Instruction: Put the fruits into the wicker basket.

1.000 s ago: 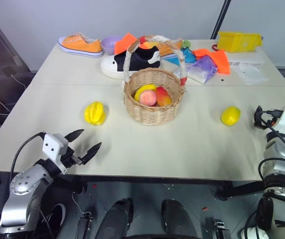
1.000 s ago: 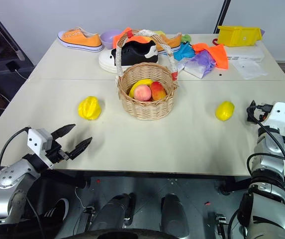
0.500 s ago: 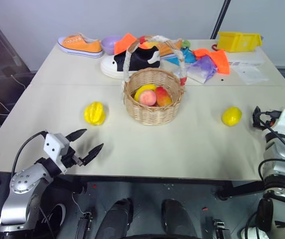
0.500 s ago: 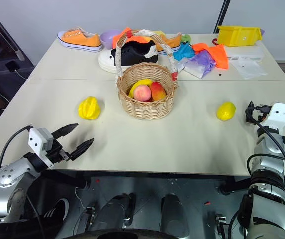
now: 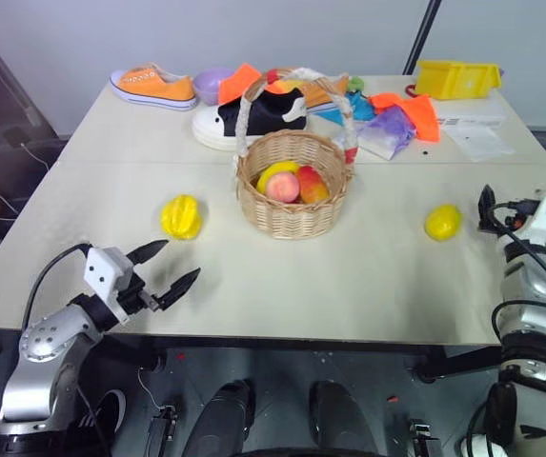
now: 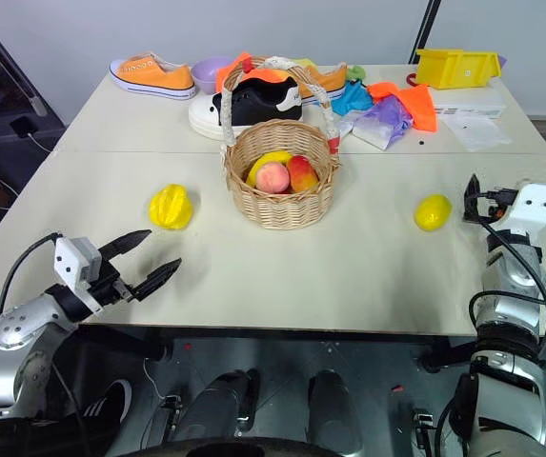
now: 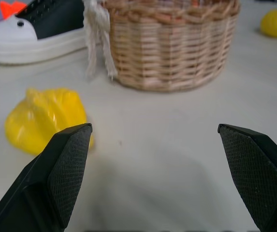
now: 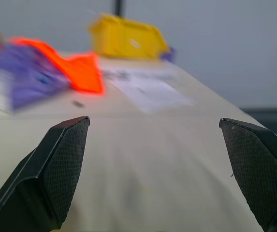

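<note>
Wicker basket (image 5: 293, 196) sits mid-counter (image 5: 368, 276), the ribbed fruit (image 5: 181, 217) at its 9 o'clock, the smooth lemon-like one (image 5: 442, 222) at its 3 o'clock, both well apart from it. Left gripper (image 5: 172, 268), jaws wide and empty, should centre on the ribbed fruit at its 12 o'clock before closing; right gripper (image 8: 157, 169), jaws also wide, likewise needs to swing toward the lemon-like fruit.

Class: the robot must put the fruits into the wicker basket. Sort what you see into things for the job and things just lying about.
For the job:
ribbed yellow fruit
smooth yellow fruit
wicker basket

Lying about:
orange sneaker
black-and-white shoe
purple bowl
yellow bin
orange and purple cloths
</note>
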